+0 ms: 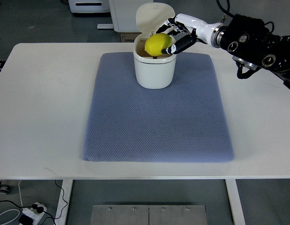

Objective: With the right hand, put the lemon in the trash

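A yellow lemon (157, 44) hangs just above the open mouth of a small white trash bin (154, 72) that stands at the far middle of the blue-grey mat (156, 122). My right hand (175, 38) reaches in from the upper right and its black-tipped fingers are curled around the lemon's right side. The bin's lid (149, 18) is tipped up behind the lemon. The inside of the bin is mostly hidden by the lemon. No left arm shows in the view.
The mat lies on a white table (41, 108). My right forearm (257, 40), black and bulky, hovers over the table's far right corner. White cabinets and a cardboard box stand beyond the far edge. Cables and a power strip lie on the floor at lower left.
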### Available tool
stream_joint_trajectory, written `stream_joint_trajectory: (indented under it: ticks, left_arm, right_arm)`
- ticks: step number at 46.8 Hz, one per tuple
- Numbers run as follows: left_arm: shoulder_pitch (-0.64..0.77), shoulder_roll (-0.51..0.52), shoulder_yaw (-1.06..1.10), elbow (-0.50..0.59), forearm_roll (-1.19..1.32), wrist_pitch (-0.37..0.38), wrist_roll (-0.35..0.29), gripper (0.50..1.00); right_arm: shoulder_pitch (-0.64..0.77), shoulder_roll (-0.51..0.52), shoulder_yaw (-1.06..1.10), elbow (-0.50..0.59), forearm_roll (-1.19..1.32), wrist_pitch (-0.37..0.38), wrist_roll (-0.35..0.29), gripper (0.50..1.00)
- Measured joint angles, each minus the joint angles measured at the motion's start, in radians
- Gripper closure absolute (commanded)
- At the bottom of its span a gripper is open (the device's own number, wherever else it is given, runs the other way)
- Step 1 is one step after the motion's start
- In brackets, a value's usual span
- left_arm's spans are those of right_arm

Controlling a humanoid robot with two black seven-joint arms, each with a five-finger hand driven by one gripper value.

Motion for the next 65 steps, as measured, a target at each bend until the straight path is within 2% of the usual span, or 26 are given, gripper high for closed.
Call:
stream_joint_trajectory:
  ticks: [17, 32, 51, 65]
  left_arm:
    - [-0.001, 0.0, 0.0, 0.0, 0.0, 0.001, 0.0, 0.5]
    - [-0.001, 0.0, 0.0, 0.0, 0.0, 0.0, 0.0, 0.5]
    - [-0.001, 0.0, 0.0, 0.0, 0.0, 0.001, 0.0, 0.5]
    - [-0.001, 0.0, 0.0, 0.0, 0.0, 0.001, 0.0, 0.5]
  right_arm:
    - [-0.001, -0.003, 0.008, 0.006, 0.019, 0.001, 0.001, 0.519]
    - [-0.102, -0.096, 0.21, 0.04, 0.024, 0.019, 0.001, 0.519]
    - [-0.341, -0.276, 0.474, 0.121, 0.02, 0.02, 0.002, 0.511]
    - [-0.587, -0.286, 0.859, 0.125, 0.018, 0.017, 0.011, 0.5]
